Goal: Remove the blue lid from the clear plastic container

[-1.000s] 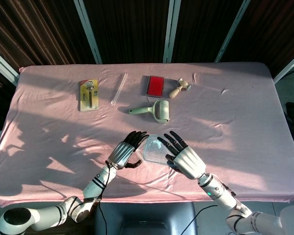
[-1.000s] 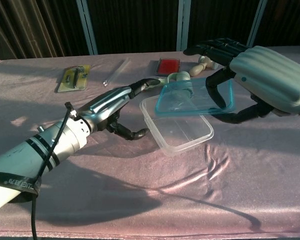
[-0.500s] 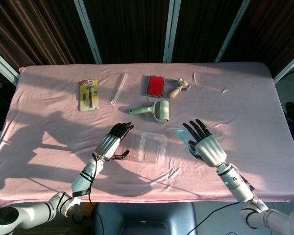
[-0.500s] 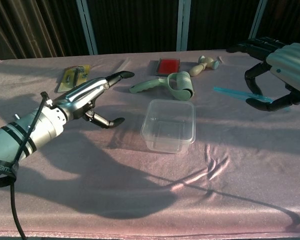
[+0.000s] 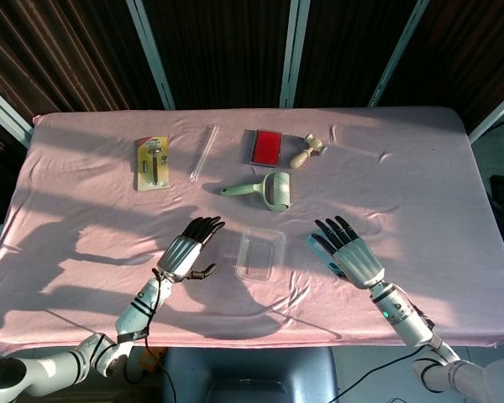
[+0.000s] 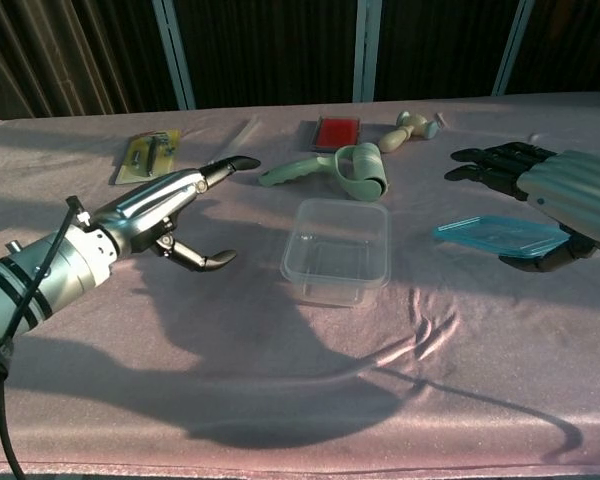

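The clear plastic container (image 5: 261,254) (image 6: 337,250) stands uncovered near the table's front middle. The blue lid (image 6: 500,236) is to its right, lying flat and low over the pink cloth. My right hand (image 5: 349,252) (image 6: 560,195) holds it, with the fingers stretched out above it and the thumb curled under its near edge. In the head view only a teal sliver of the lid (image 5: 313,243) shows beside that hand. My left hand (image 5: 187,248) (image 6: 165,205) hovers to the left of the container, apart from it, with its fingers spread and nothing in them.
Behind the container lies a green lint roller (image 5: 265,189) (image 6: 345,170). Further back are a red pad (image 5: 266,147), a wooden stamp (image 5: 307,151), a clear tube (image 5: 204,153) and a yellow packaged tool (image 5: 153,162). The pink tablecloth (image 5: 420,176) covers the table.
My right hand lifted the blue lid off the container, carried it right and lowered it toward the cloth. My left hand drew back to the left, away from the container.
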